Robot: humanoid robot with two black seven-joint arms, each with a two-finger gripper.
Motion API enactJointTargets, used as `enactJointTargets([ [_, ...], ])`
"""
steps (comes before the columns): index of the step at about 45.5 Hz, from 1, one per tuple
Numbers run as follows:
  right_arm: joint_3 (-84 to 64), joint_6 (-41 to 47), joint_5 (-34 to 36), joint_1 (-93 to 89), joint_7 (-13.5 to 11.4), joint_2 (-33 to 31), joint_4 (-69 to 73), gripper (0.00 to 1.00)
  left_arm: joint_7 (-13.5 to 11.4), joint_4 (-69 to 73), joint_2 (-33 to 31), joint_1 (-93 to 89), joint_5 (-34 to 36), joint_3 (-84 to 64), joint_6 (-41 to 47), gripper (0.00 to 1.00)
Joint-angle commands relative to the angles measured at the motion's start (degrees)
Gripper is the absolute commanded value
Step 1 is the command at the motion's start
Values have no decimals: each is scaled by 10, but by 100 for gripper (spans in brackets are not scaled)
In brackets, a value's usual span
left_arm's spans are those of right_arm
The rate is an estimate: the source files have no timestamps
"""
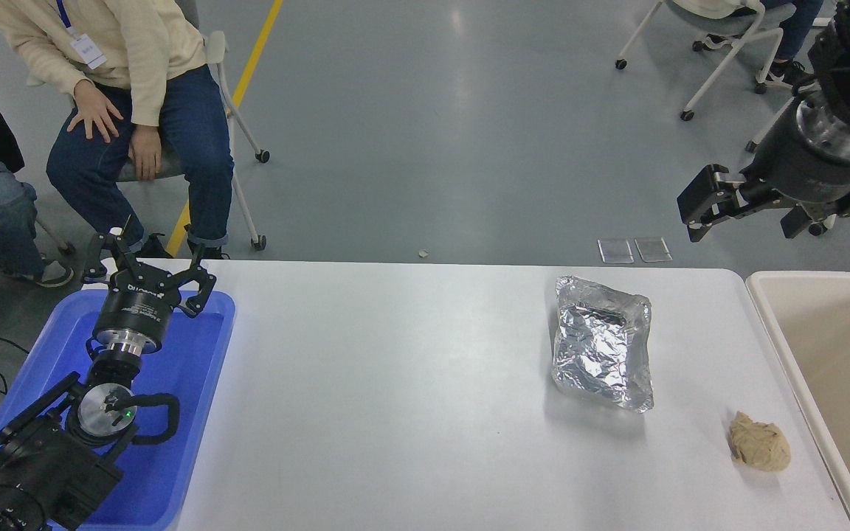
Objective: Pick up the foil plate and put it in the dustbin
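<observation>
The foil plate (602, 352) is a crinkled silver tray lying flat on the white table (395, 383), right of centre. The dustbin (773, 317), a large cream-beige tub, stands off the table's right edge, and only part of it is in view. My right gripper (750, 215) hangs open and empty in the air at the upper right. It is above and beyond the table's far edge, up and to the right of the foil plate, and apart from it. My left gripper (148, 258) is open and parked over the blue tray at the lower left.
A small tan crumpled paper ball (760, 442) lies on the table between the foil plate and the dustbin. A shallow blue tray (200, 369) sits at the table's left end. People sit on chairs at the far left (137, 96) and the far right.
</observation>
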Motion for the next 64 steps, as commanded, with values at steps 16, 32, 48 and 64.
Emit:
enactJointTargets([
  [16,1,0,0,-5,0,1,0,100,0,0,0,0,0,-1,0,100],
  [32,1,0,0,-13,0,1,0,100,0,0,0,0,0,-1,0,100],
  [48,1,0,0,-22,0,-3,0,100,0,0,0,0,0,-1,-1,100],
  [64,21,0,26,-63,1,-4,-1,100,0,0,0,0,0,-1,-2,100],
])
